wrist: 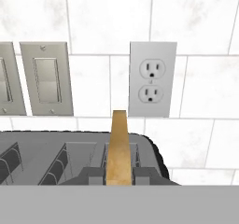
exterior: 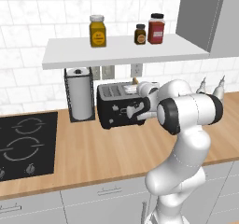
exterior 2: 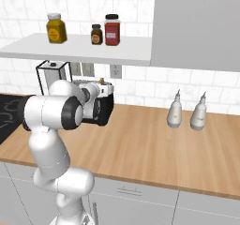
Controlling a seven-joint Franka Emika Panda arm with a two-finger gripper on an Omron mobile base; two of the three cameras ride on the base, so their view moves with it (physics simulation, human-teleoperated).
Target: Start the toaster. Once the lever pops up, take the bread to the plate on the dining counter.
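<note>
In hand view my gripper (wrist: 119, 175) is pinched narrow on the bread (wrist: 119, 146), a thin tan-crusted slice seen edge-on, upright, sticking out of the right-most slot of the toaster (wrist: 56, 155). Behind: a wall outlet (wrist: 152, 80) and switch plates (wrist: 46, 78). Left base view gives me what the hand cam can't: toaster's glossy black front w/ pale knobs, on the wood worktop (exterior: 112, 148) beside the paper-towel holder (exterior: 79, 94).

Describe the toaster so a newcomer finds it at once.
Start at the white wall shelf holding three jars. On the wood worktop below it, right of the black hob, stands the toaster. It is boxy, glossy black and slotted on top, unlike the tall white paper-towel roll on its left.
</note>
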